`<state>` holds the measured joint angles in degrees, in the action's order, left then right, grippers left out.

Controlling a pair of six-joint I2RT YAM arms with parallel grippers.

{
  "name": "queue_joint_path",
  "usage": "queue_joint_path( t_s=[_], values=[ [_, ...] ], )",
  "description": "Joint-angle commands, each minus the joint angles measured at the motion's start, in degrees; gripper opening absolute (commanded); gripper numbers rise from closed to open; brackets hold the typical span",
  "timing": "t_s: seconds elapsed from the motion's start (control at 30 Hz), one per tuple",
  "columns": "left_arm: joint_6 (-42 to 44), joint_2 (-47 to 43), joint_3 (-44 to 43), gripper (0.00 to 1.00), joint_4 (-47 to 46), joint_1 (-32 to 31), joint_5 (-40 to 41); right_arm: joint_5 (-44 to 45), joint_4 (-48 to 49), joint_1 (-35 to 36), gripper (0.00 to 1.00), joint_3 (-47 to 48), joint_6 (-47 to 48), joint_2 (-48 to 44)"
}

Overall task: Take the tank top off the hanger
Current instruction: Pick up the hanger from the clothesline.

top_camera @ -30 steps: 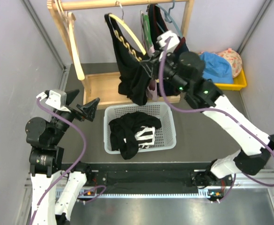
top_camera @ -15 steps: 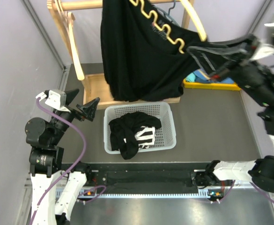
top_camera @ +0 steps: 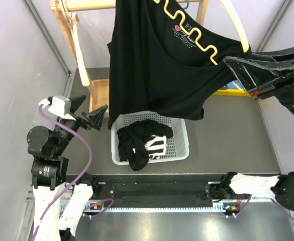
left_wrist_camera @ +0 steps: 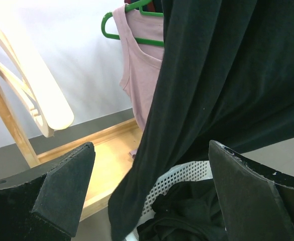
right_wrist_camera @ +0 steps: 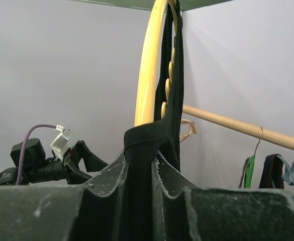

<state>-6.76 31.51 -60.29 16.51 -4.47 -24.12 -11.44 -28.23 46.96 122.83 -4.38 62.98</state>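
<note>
Nearby on my left, my left gripper [top_camera: 92, 104] hovers high over the grey table [top_camera: 227, 145], its two fingers spread wide with nothing between them. Just beyond it one white basket [top_camera: 183, 146] sits on the table, and in it lies one heap of black and white-striped clothing [top_camera: 141, 143]. Above the basket hangs the one black tank top [top_camera: 152, 70], lifted high; in the top view its hem dangles over the basket's far rim, and it fills the right half of my left wrist view. It is not yet off its one pale yellow hanger [top_camera: 237, 25], whose arc curves out past the shoulder, and a wavy yellow strip [top_camera: 197, 34] crosses the cloth below the neckline. My right gripper [top_camera: 234, 65], raised on the right, is closed narrow on the tank top's shoulder beside the hanger's end. Its wrist view shows black cloth pinched between the two fingers, with the hanger rising right behind. Whether the hanger's hook sits on anything I cannot tell, for the top edge cuts it off. Farther back stands one wooden rack [top_camera: 202, 15]. At its left end hang bare wooden hangers [top_camera: 79, 50], at least two by my left wrist view. One pink sleeveless top [left_wrist_camera: 139, 70] hangs there on one green hanger [left_wrist_camera: 105, 26]. One yellow bin [top_camera: 232, 92] peeks out under the tank top's hem at the right, and one blue hanger [right_wrist_camera: 290, 173] shows on the rail in my right wrist view.
</note>
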Motion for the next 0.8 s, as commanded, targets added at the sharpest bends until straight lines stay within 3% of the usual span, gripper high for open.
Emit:
queue_joint_path(
  t_s=[0.0, 0.33, 0.77],
  values=[
    [-1.32, 0.13, -0.09, 0.99, -3.77, 0.08, -1.02, 0.19, 10.2, -0.2, 0.0, 3.04, 2.36, -4.7],
    [-1.94, 0.05, 0.53, 0.99, -4.21, 0.08, -1.81, 0.37, 15.57, -0.29, 0.0, -1.89, 3.42, -10.51],
    [-1.23, -0.83, 0.97, 0.99, -3.94, 0.08, -1.19, -0.77, 7.22, -0.29, 0.0, -1.45, 0.69, -4.98]
  ],
)
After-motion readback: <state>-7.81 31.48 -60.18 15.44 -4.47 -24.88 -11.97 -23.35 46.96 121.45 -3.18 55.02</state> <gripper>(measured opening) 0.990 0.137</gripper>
